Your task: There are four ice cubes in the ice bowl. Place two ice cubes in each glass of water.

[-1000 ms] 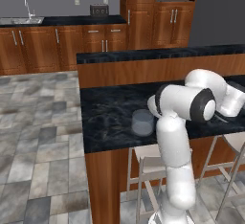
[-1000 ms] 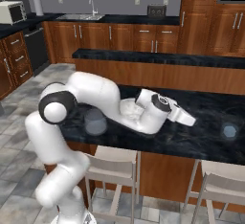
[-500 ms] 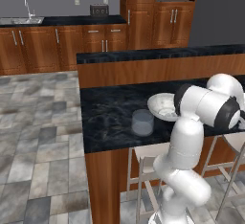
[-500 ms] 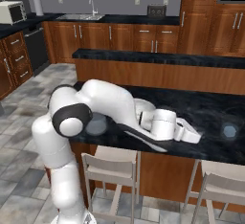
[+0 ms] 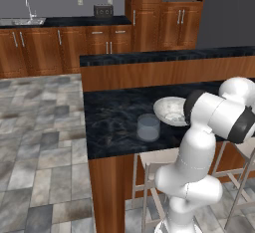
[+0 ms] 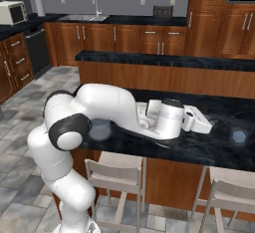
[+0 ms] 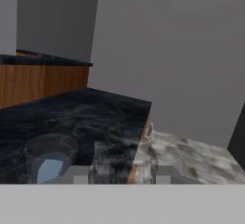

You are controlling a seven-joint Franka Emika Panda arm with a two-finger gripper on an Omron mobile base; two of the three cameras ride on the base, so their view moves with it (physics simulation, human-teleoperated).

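Arm stretched low over the dark surface [image 5: 114,112], between two glasses

The ice bowl [image 5: 171,110] sits on the surface just beside the near glass of water [image 5: 148,127], partly hidden by the arm. The far glass of water [image 6: 239,137] stands well apart toward the surface's end; the hand view shows it near the pincer [image 7: 122,174] with something pale blue inside. Whether the pincer is released or clenched cannot be told. No ice cubes can be made out in the bowl
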